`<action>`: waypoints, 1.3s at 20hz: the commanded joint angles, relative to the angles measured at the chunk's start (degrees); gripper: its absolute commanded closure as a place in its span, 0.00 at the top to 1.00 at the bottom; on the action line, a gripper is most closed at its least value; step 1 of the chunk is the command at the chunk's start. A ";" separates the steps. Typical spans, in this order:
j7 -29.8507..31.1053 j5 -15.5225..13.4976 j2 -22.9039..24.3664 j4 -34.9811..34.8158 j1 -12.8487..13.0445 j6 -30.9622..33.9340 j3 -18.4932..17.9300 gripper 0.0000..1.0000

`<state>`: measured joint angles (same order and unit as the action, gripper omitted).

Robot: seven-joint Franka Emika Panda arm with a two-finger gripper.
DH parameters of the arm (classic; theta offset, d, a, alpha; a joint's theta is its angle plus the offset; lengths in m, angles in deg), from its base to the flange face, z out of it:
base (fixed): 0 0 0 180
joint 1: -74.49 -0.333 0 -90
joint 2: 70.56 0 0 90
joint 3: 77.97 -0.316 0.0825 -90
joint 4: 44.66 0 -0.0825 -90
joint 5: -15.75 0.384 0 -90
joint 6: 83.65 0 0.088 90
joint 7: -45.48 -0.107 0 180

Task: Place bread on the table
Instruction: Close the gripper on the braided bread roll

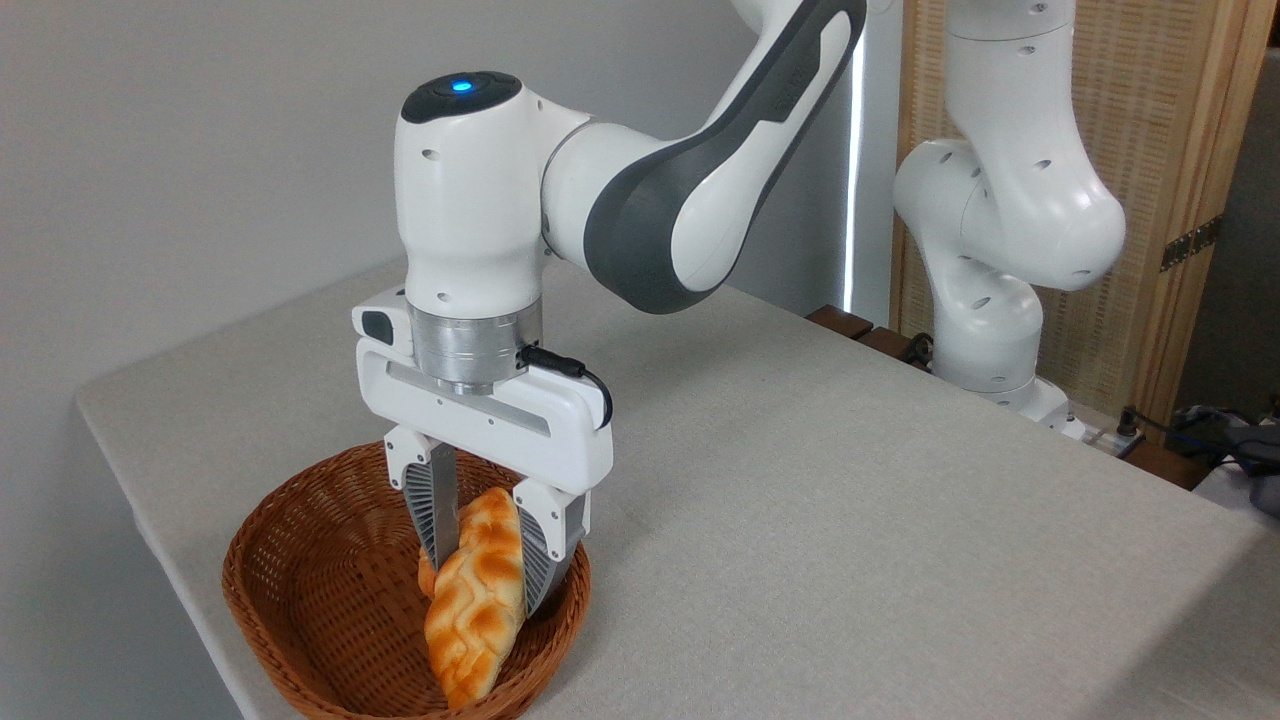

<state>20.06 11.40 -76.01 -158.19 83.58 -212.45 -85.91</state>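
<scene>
Bread (478,610), a golden-orange loaf with pale criss-cross cracks, rests tilted in the brown wicker basket (300,590), its pointed lower end down near the front rim. The hand (485,585) points downward with the loaf's upper half between both open fingers (437,510). The basket sits near the grey-beige surface's (850,500) left corner.

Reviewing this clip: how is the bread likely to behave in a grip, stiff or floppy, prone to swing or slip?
The bread probably stays stiff: its long lower end rests in the basket without sagging. If gripped near its upper end by the gripper, it may pivot or swing. The glossy crust looks fairly smooth, so some slipping over the basket seems possible.
</scene>
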 commanded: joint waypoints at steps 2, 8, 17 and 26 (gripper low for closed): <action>-0.68 0.83 -0.35 -0.37 0.32 -0.05 -0.05 0.28; -0.86 0.83 -0.18 -0.37 0.32 -0.05 -0.05 0.28; -0.07 0.48 0.96 0.60 0.32 0.13 0.04 0.33; -0.77 -0.05 8.60 1.04 0.23 13.91 0.13 0.33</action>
<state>19.73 11.54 -71.70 -156.63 83.82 -203.96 -85.87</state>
